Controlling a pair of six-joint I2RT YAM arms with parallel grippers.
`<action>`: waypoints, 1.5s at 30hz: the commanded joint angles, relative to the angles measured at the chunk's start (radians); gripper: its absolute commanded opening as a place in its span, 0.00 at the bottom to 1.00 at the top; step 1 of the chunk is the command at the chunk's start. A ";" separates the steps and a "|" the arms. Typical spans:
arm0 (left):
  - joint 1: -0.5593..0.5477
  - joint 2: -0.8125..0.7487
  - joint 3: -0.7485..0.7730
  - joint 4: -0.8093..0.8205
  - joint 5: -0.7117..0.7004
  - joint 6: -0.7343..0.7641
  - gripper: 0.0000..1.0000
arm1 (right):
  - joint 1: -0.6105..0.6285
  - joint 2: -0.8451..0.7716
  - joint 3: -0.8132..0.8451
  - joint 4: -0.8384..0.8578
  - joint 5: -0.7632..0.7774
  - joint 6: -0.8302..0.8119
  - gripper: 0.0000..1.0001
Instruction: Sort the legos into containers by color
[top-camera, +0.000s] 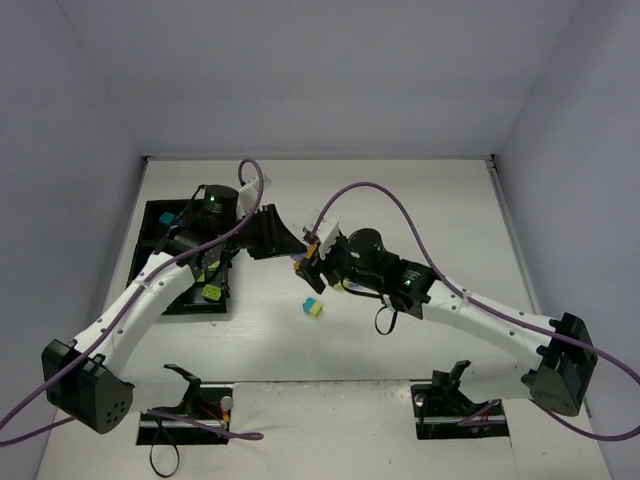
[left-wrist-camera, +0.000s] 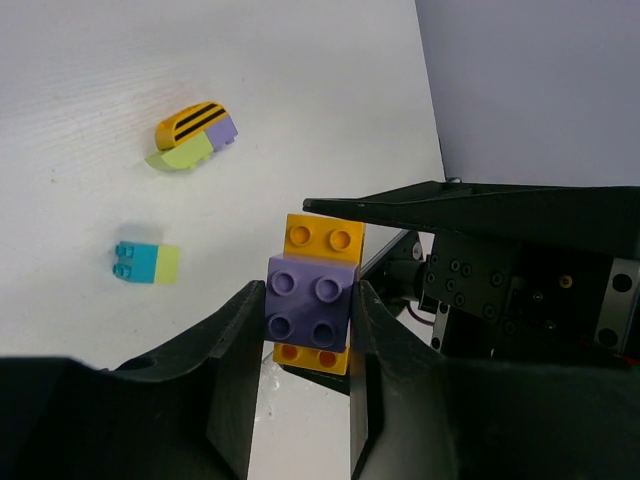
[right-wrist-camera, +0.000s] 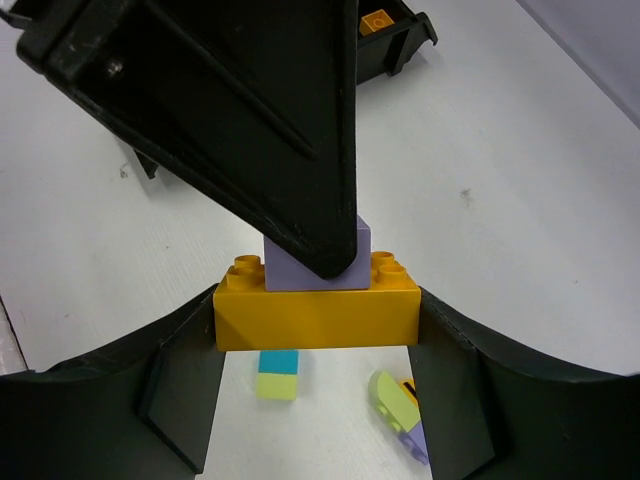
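- Left gripper (left-wrist-camera: 306, 340) is pinching the purple brick (left-wrist-camera: 308, 305), right gripper (right-wrist-camera: 317, 335) clamping the orange brick (right-wrist-camera: 317, 318), probably to split colours.
- Teal-lime pair (right-wrist-camera: 277, 374) is lying at six o'clock.

**Colours across the worktop**

The worktop (left-wrist-camera: 100, 60) is white with a faint grain. The purple brick (left-wrist-camera: 308, 305) is a soft violet and the orange brick (right-wrist-camera: 316, 318) a plain golden orange. The brick pair (left-wrist-camera: 146, 263) is teal on one half and pale lime on the other. The curved piece (left-wrist-camera: 195, 135) is orange with black stripes, with lilac and lime parts. The tray (top-camera: 155, 215), left gripper (left-wrist-camera: 305, 340) and right gripper (right-wrist-camera: 316, 335) are black, and the cables (top-camera: 370, 184) are purple
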 joint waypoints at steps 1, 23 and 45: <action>0.015 0.005 0.062 0.016 -0.034 0.020 0.00 | 0.002 -0.078 -0.061 0.027 0.049 0.014 0.00; 0.518 -0.088 -0.016 -0.308 -0.608 0.146 0.00 | -0.006 -0.115 -0.144 -0.018 0.014 0.014 0.00; 0.762 0.229 -0.051 -0.139 -0.711 0.198 0.65 | -0.009 -0.135 -0.160 -0.007 -0.004 0.007 0.05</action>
